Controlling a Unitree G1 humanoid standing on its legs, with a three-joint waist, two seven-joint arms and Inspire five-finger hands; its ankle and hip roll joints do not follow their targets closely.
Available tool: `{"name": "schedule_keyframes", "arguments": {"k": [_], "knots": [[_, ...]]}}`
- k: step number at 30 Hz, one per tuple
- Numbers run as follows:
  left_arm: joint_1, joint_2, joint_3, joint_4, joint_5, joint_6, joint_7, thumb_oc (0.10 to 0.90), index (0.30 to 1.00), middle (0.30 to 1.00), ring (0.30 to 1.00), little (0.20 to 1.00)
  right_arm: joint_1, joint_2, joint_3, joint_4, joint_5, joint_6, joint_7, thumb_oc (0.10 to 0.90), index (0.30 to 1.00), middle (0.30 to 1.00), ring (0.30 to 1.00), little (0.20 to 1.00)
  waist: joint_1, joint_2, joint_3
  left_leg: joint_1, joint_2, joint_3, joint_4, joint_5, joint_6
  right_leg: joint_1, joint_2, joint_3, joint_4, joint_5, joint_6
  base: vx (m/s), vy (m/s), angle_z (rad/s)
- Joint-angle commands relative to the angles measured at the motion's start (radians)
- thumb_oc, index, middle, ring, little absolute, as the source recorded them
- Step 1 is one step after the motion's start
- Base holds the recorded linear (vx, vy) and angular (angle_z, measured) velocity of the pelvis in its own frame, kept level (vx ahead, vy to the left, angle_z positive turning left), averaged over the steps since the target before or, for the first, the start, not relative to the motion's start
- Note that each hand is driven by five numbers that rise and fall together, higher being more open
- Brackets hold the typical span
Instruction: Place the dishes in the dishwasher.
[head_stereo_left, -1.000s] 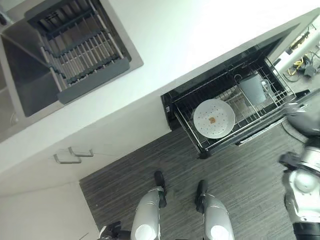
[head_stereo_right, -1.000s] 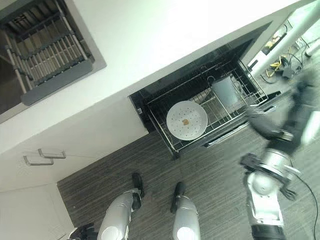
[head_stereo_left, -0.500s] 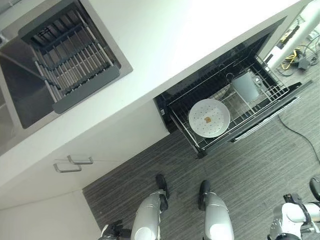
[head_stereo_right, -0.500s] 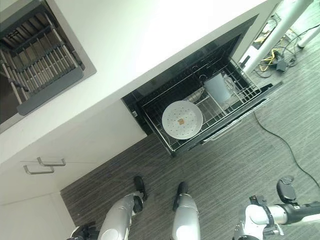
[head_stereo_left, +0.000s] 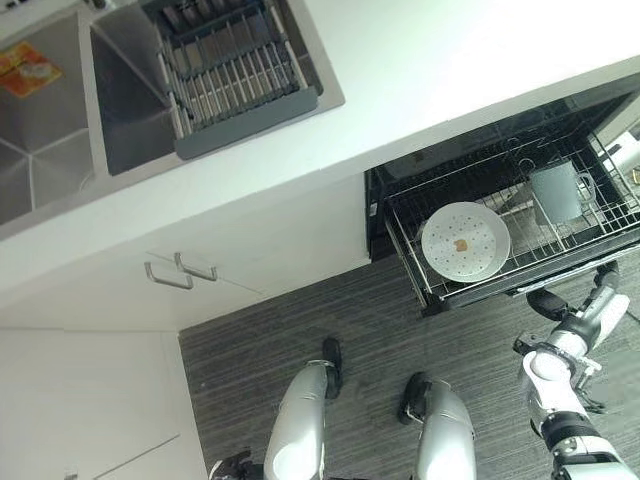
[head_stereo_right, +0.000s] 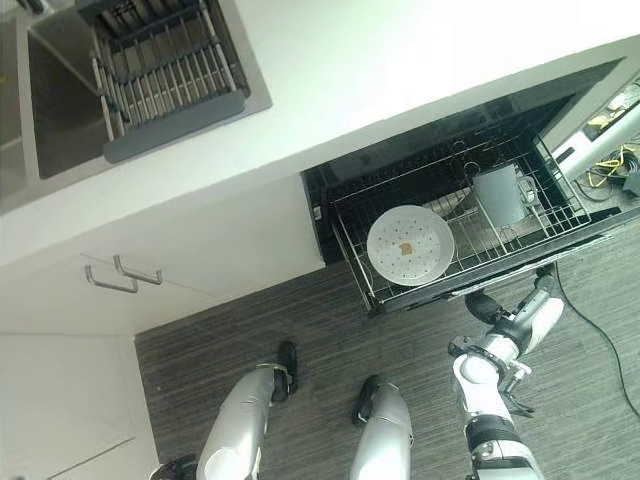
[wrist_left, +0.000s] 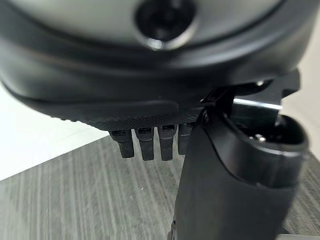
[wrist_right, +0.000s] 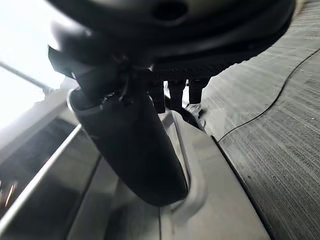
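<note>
Dishwasher (head_stereo_right: 330, 200): open beneath the white counter (head_stereo_left: 480, 50), its wire rack (head_stereo_left: 600, 215) drawn out over the grey striped floor (head_stereo_right: 300, 320). The dark door (head_stereo_right: 590, 235) lies along the rack's outer edge.

Plate (head_stereo_left: 465, 241): white, round, resting in the rack's near-left part, at about 9 o'clock from the cup. A small orange-brown mark sits at its centre.

Cup (head_stereo_left: 556, 191): grey, with a handle, standing in the rack at about 3 o'clock from the plate, apart from it.

Right hand (head_stereo_right: 484, 304): low on the robot's right, at about 5 o'clock from the plate, just below the door's front edge. In the right wrist view the hand (wrist_right: 130, 135) is over a light grey bar along that edge, thumb laid across it and the fingers (wrist_right: 175, 92) bent down on its far side. Contact with the bar appears likely; a firm grasp cannot be confirmed from these views, so the hand's state cannot be told.

Left hand (wrist_left: 150, 100): seen in the left wrist view above the floor. Fingers (wrist_left: 145, 145) hang short and straight in a row, thumb alongside, nothing held; the hand is released.

Sink (head_stereo_left: 110, 100): set in the counter at about 10 o'clock from the dishwasher, with a dark slatted drainer (head_stereo_left: 240, 75) across one basin. An orange item (head_stereo_left: 28, 68) lies in the adjoining basin.

Cupboard (head_stereo_left: 230, 270): white, under the sink, with two metal handles (head_stereo_left: 180, 272).
</note>
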Motion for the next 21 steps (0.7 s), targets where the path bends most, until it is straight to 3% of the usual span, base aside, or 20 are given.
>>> {"name": "schedule_keyframes", "arguments": {"k": [1, 6, 13, 19, 21], "knots": [[0.078, 0.037, -0.003, -0.024, 0.019, 0.063, 0.049, 0.8, 0.9, 0.9, 0.9, 0.9, -0.078, -0.097, 0.044, -0.141, -0.079, 0.028, 0.041, 0.8, 0.9, 0.9, 0.9, 0.9, 0.033, 0.011, -0.02, 0.123, -0.011, -0.014, -0.047, -0.14, 0.024, 0.032, 0.033, -0.004, 0.005, -0.024, -0.024, 0.1, 0.053, 0.0], [-0.009, 0.058, -0.016, -0.061, -0.003, 0.152, 0.036, 0.8, 0.9, 0.9, 0.9, 0.9, -0.21, -0.153, 0.123, -0.178, -0.064, 0.09, 0.107, 0.8, 0.9, 0.9, 0.9, 0.9, 0.053, -0.004, -0.019, 0.131, -0.015, -0.02, -0.074, -0.123, 0.029, 0.026, 0.03, -0.007, 0.005, -0.008, -0.003, 0.05, 0.039, 0.04], [-0.091, 0.083, -0.037, -0.051, -0.071, 0.222, -0.032, 0.8, 0.9, 0.9, 0.9, 0.9, -0.355, -0.181, 0.194, -0.121, -0.057, 0.085, 0.172, 0.8, 0.9, 0.9, 0.9, 0.9, 0.082, -0.02, -0.015, 0.148, -0.013, -0.032, -0.128, -0.09, 0.027, 0.053, 0.036, -0.028, -0.04, 0.027, 0.021, 0.04, 0.003, 0.13], [-0.124, 0.107, -0.053, -0.055, -0.133, 0.201, -0.089, 0.8, 0.9, 0.9, 0.9, 0.9, -0.502, -0.23, 0.248, -0.041, -0.045, 0.083, 0.228, 0.8, 0.9, 0.9, 0.9, 0.9, 0.128, -0.043, -0.011, 0.139, -0.008, -0.049, -0.166, -0.065, 0.02, 0.082, 0.05, -0.07, -0.087, 0.052, 0.031, 0.02, -0.071, 0.18], [-0.127, 0.114, -0.054, -0.058, -0.13, 0.19, -0.123, 0.8, 0.9, 0.9, 0.9, 0.9, -0.542, -0.25, 0.268, -0.022, -0.104, 0.096, 0.276, 0.8, 0.9, 0.9, 0.9, 0.9, 0.143, -0.055, -0.011, 0.137, -0.007, -0.054, -0.176, -0.06, 0.017, 0.094, 0.056, -0.084, -0.102, 0.058, 0.033, 0.04, -0.115, 0.23]]}}
